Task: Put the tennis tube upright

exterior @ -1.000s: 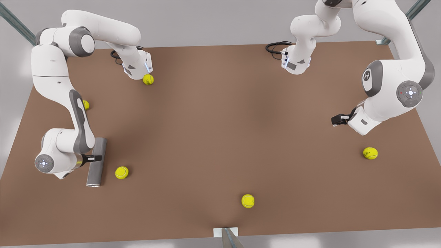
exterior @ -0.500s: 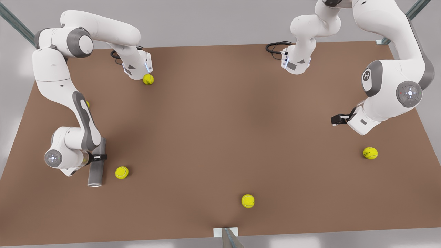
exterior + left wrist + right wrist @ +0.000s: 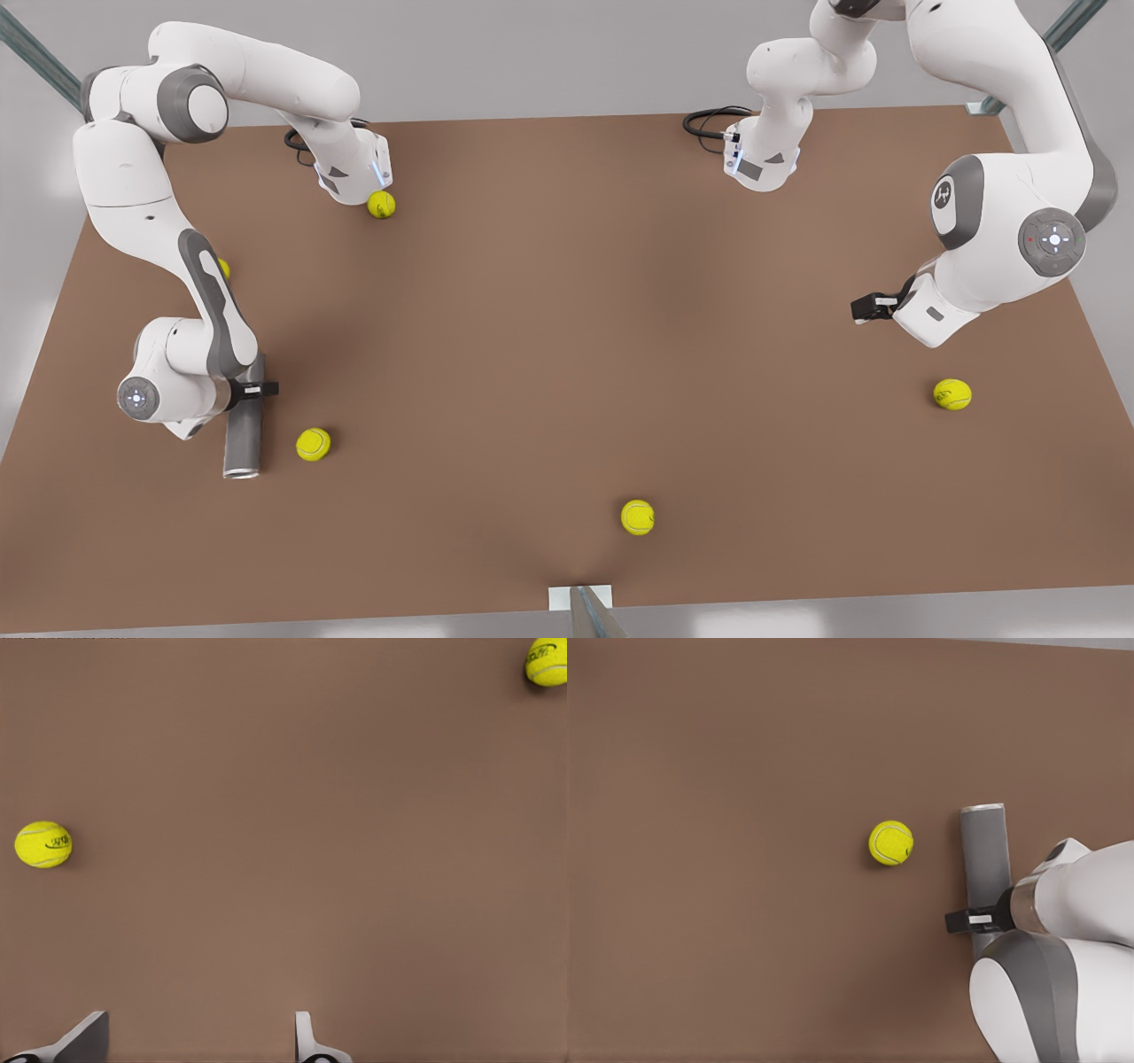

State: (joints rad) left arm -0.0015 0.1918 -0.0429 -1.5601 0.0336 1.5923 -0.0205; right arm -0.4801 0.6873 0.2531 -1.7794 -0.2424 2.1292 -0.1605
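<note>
Tube down on the table, over at the front view's left. It looks to be lying flat rather than tilted, though from overhead that is hard to judge. Its silvery rim points at the near edge in the front view. In the right wrist view the grey barrel shows with the rim clear.

Right hand sits straight across the tube, on the half away from the rim, and the arm covers the tube's far end. The right wrist view shows that hand as a black bar crossing the barrel. Whether it has a grip, I cannot tell.

One ball rests just beside the tube, apart from it, on the side towards the middle of the table. The right wrist view has the same ball level with the rim end.

Left hand waits at the front view's right, well apart from the tube. It hangs above bare table. Its own camera shows the hand spread wide with nothing in it.

More balls are scattered about:
- One is near the front edge.
- One is by the left arm.
- One is at the right arm's base.
- One is half hidden behind the right arm.
</note>
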